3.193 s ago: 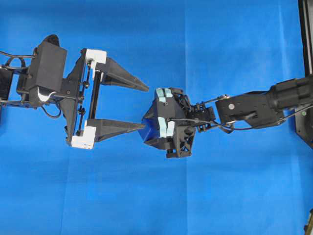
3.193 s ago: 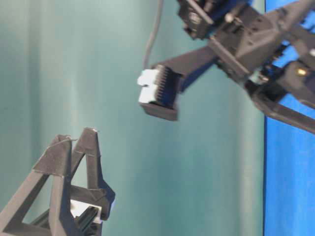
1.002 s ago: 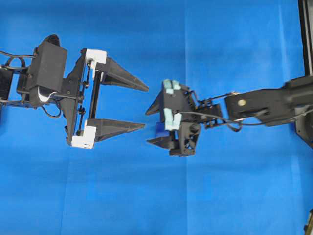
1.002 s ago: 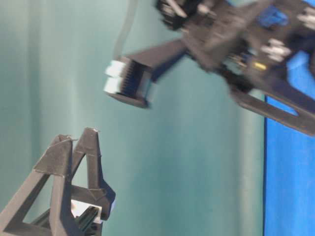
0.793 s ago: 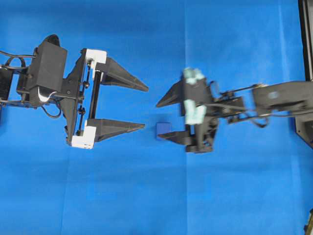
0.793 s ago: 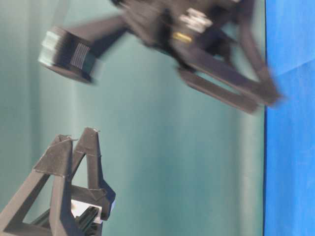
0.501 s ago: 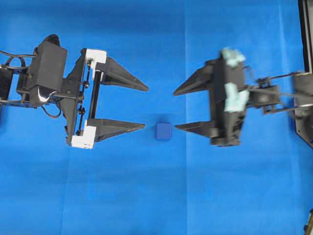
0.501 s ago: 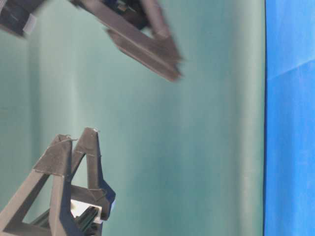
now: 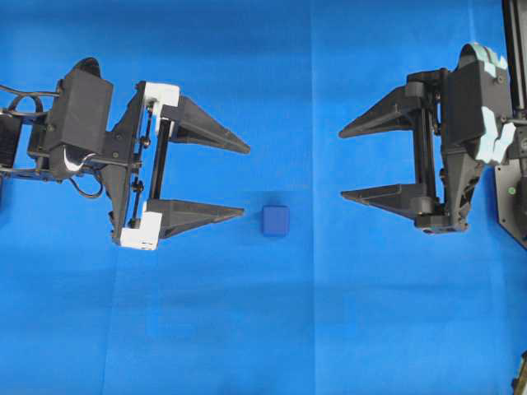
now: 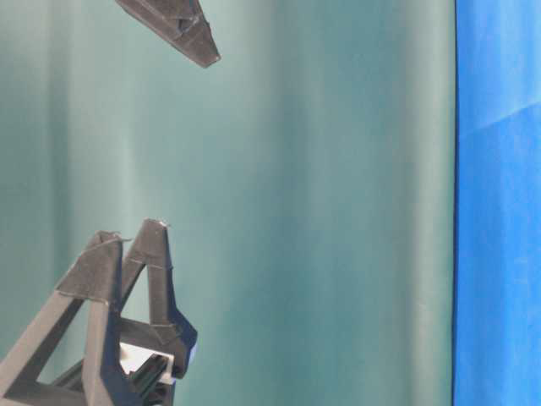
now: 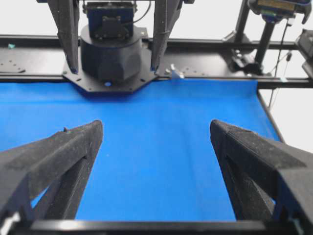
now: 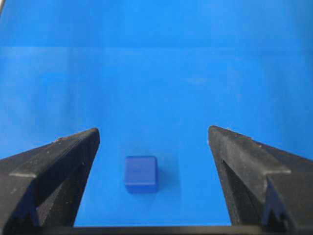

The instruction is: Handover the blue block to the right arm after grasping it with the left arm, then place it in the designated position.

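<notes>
Item 1: blue block (image 9: 275, 220). Small dark-blue cube with rounded edges, lying flat on the blue cloth (image 9: 247, 329) between the 2 arms. Nothing touches it. It sits just off the tip of the lower finger of the left gripper and well apart from the right gripper. In the right wrist view it lies low between the 2 spread fingers, its top face level. Judged to be set down at its placement spot, since it rests free with both grippers clear of it.

Item 2: left gripper (image 9: 245, 181). White-capped finger rail, jaws spread wide, nothing between them. It points toward the middle of the cloth, probably parked there so as not to crowd the block.

Item 3: right gripper (image 9: 342, 163). All-black rail, dark wrist housing with pale strips, jaws apart and empty, positioned near the right edge of the overhead view, facing the block from a distance.

Item 4: surface. 1 blue cloth, smooth with faint fold lines, bare apart from the block.

Item 5: surroundings. Black frame rails (image 11: 205, 41) and the opposite arm's base (image 11: 111, 54) along the far edge in the left wrist view; a plain green backdrop (image 10: 321, 211) in the table-level view.
</notes>
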